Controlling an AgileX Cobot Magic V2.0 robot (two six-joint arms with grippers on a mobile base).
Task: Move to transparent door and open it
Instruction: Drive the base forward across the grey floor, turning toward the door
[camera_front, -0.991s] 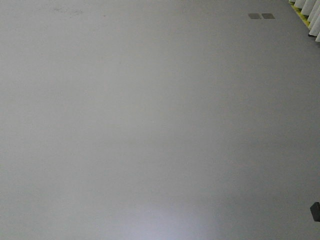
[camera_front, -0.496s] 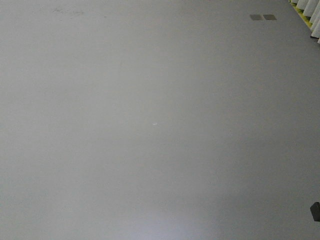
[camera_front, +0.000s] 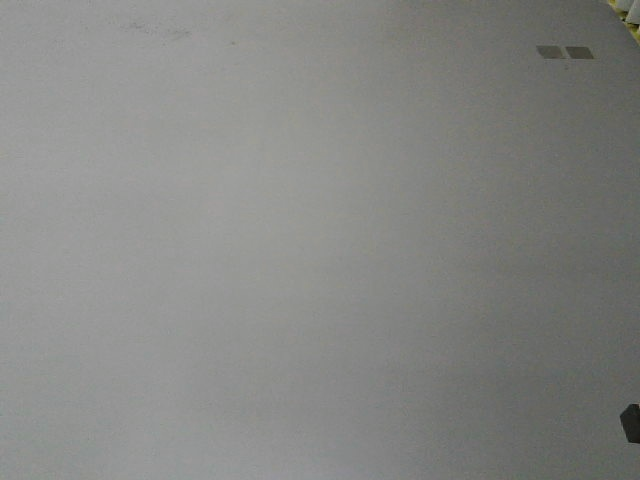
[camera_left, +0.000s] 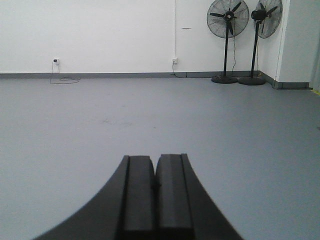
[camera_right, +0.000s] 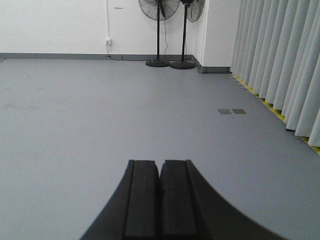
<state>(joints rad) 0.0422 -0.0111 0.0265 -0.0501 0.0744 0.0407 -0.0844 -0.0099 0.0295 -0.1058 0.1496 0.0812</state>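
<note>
Right now my left hand (camera_left: 155, 185) is closed, its two black fingers (camera_left: 139, 190) pressed flat together with nothing between them, and my right hand (camera_right: 160, 187) is closed the same way. Both hang over bare grey floor (camera_front: 300, 250). Beyond the left hand are a white wall (camera_left: 100, 35) and two pedestal fans (camera_left: 228, 17) near the corner. A pale pleated curtain (camera_right: 280, 60) runs along my right, with two dark floor plates (camera_right: 231, 111) near it. The transparent door shows in none of my views.
</note>
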